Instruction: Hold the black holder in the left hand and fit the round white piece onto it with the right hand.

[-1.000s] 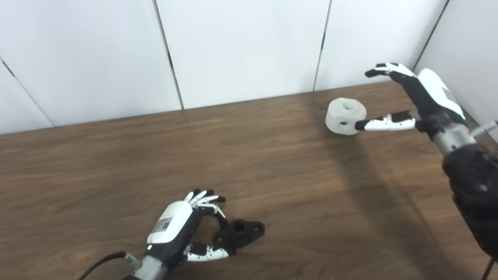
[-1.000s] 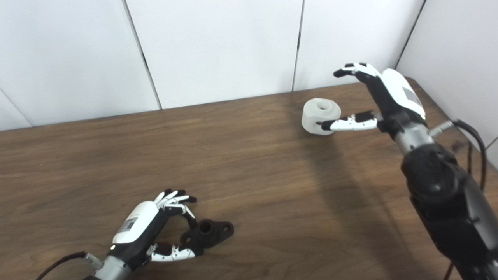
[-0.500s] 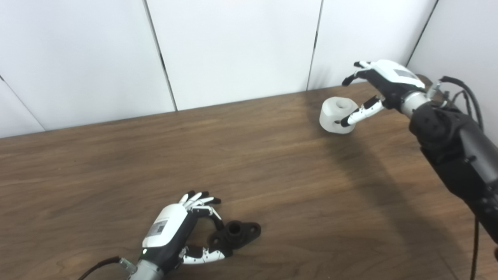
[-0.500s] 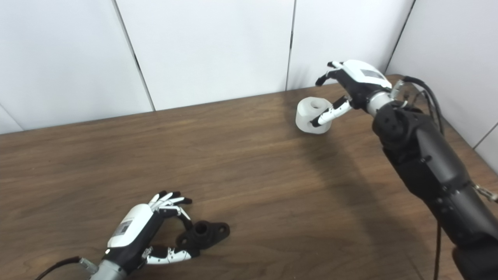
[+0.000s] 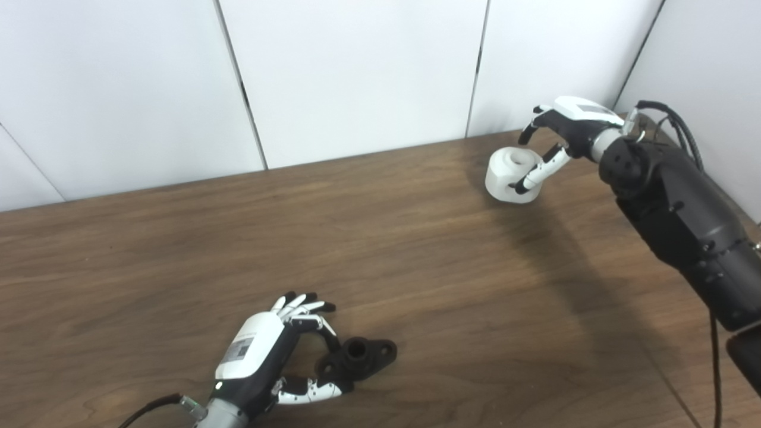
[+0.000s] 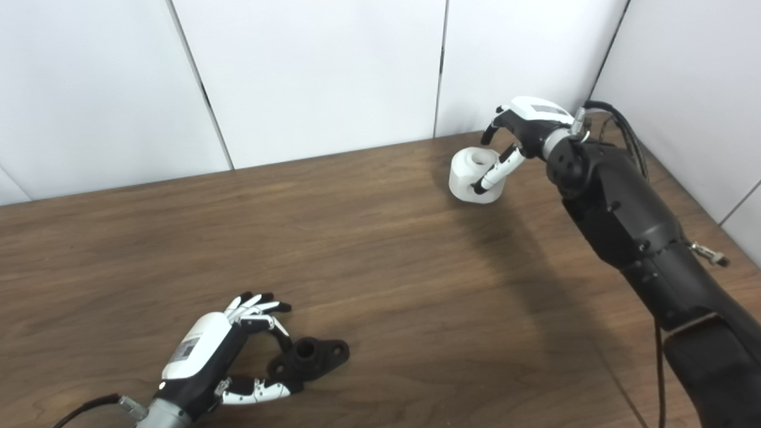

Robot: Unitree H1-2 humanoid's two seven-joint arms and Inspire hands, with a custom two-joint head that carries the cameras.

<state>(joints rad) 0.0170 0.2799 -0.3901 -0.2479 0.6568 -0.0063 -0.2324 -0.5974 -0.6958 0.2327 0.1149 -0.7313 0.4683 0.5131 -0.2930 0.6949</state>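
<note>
The black holder (image 5: 361, 355) lies flat on the wooden table (image 5: 416, 267) near the front edge. My left hand (image 5: 267, 351) rests beside its left end, its fingers partly curled and apart. The forefinger and thumb (image 5: 312, 389) bracket that end, and the holder is not lifted. The round white piece (image 5: 508, 172) stands on the table at the far right. My right hand (image 5: 565, 125) arches over it with its fingers apart. The thumb (image 5: 538, 172) lies against its near right side, and the other fingers hang above its far side.
White wall panels (image 5: 357, 77) stand close behind the table's far edge and along its right side. A black cable (image 5: 672, 119) runs along my right forearm. Bare wood lies between the two hands.
My right hand has swung in over the white piece and curled its fingers down around it, while the piece stayed put. My left hand and the holder have not moved. The camera shifted slightly.
</note>
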